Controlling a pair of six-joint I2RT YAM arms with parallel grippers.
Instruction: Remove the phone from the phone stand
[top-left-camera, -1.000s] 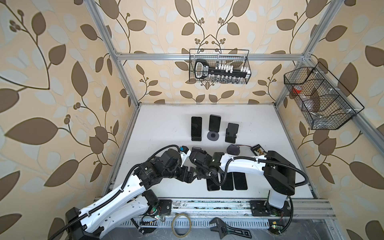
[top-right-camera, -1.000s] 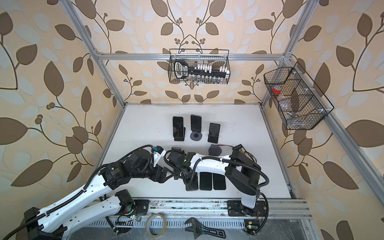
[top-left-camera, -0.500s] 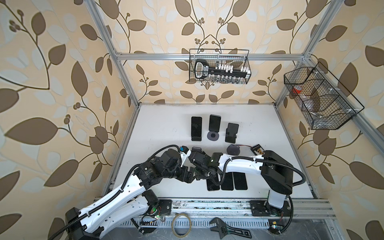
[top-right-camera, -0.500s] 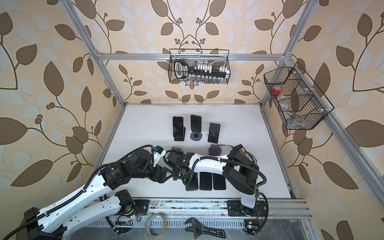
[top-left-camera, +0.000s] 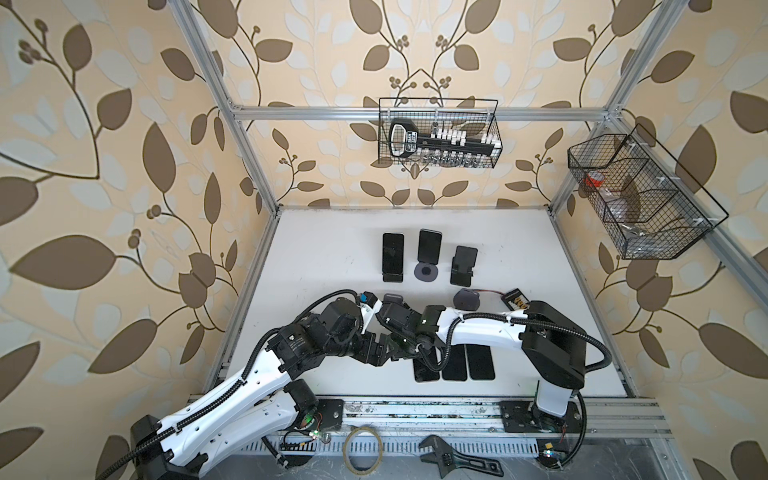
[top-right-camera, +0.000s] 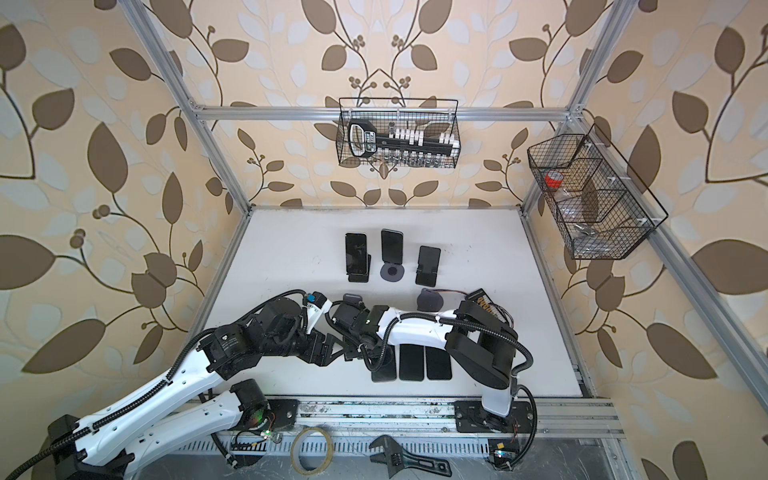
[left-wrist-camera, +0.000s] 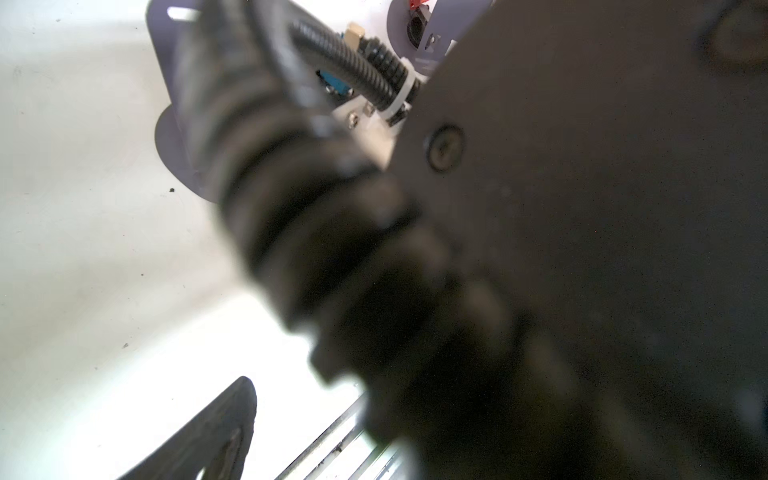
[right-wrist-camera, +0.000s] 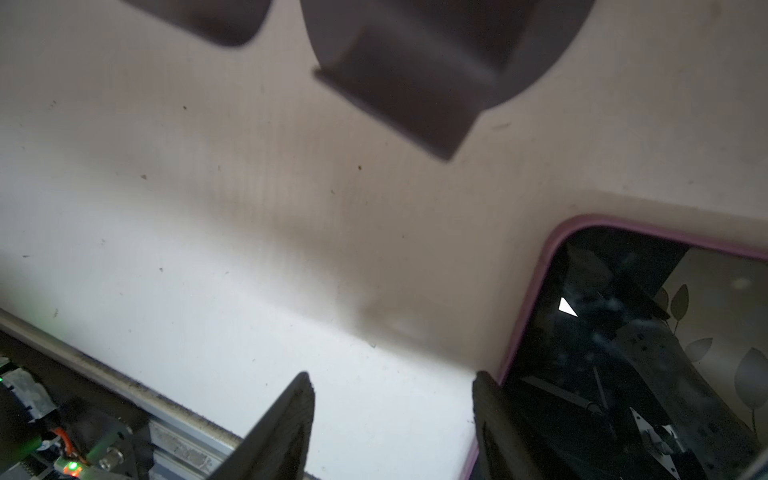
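- Barely anything shifts over the last second: both arms stay huddled low at the front of the counter (top-left-camera: 332, 257), so the work seems paused between phones.
- Right fingers (right-wrist-camera: 286, 424) stand apart, gripping nothing, one tip at the rubbery pink rim of the pink-cased phone (right-wrist-camera: 644, 353) lying flat.
- Left fingers (left-wrist-camera: 216, 428) look spread and empty; only one shows clearly.
- Well apart at the back, the standing phone (top-left-camera: 393, 255), a glossy black slab, leans on its matte phone stand (top-left-camera: 393, 277), with two more alongside; these remain, I judge.
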